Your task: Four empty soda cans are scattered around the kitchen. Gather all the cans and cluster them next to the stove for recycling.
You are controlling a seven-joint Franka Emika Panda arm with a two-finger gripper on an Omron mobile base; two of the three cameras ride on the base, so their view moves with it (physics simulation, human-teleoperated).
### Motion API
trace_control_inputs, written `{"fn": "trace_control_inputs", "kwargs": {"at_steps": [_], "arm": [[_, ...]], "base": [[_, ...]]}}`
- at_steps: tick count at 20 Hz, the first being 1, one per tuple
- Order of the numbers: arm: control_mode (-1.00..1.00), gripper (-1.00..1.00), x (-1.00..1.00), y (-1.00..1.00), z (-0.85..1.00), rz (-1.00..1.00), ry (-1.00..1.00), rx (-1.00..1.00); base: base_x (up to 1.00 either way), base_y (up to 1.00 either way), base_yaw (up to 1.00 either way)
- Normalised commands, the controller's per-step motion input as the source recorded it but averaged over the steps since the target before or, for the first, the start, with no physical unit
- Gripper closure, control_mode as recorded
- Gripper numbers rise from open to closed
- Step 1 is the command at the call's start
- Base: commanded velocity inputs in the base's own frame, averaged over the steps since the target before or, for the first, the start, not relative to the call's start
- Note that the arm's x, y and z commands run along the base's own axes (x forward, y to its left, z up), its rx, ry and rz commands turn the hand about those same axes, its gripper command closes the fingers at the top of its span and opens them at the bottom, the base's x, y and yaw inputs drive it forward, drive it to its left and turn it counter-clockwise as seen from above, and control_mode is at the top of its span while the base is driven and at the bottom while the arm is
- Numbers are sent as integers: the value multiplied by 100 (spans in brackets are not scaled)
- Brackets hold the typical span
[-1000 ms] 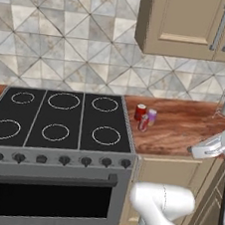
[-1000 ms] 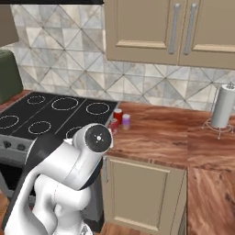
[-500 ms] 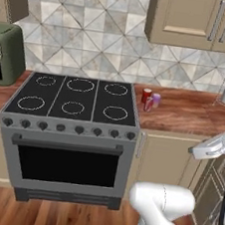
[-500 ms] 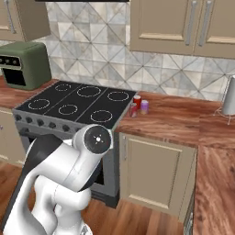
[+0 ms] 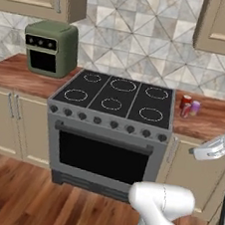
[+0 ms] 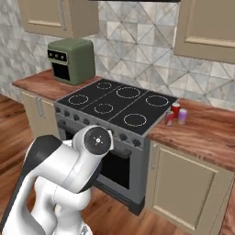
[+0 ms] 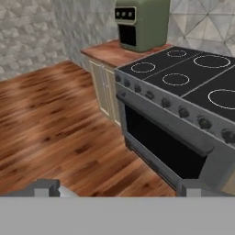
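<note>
Looking from the left base view: the stove (image 5: 113, 100) stands between two stretches of wooden counter (image 5: 211, 117). Three soda cans (image 5: 189, 107) cluster on the counter just beside the stove's right edge, two red and one pale purple, close together. A green countertop oven (image 5: 50, 47) sits on the counter left of the stove, against the tiled wall. The arm's white elbow (image 5: 161, 204) rises at the lower right.

Right base view: the same cluster of cans (image 6: 176, 114) stands upright at the counter's left end, right by the cooktop's right edge. The green oven (image 6: 71, 60) is at the far left counter.

Hand view: the gripper (image 7: 119, 189) hangs with its two dark tips wide apart, released, nothing between them, above the wooden floor (image 7: 50, 124) in front of the stove (image 7: 183, 87).
</note>
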Motion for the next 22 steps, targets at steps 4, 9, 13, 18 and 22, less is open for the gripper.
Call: {"fn": "trace_control_inputs", "kwargs": {"at_steps": [4,9,13,18,22], "arm": [[100,-100,0,0,0,0,0,0],[100,-100,0,0,0,0,0,0],[100,-100,0,0,0,0,0,0],[100,-100,0,0,0,0,0,0],[100,-100,0,0,0,0,0,0]], "base": [[0,14,50],[0,25,47],[0,38,42],[0,43,39],[0,43,39]]}}
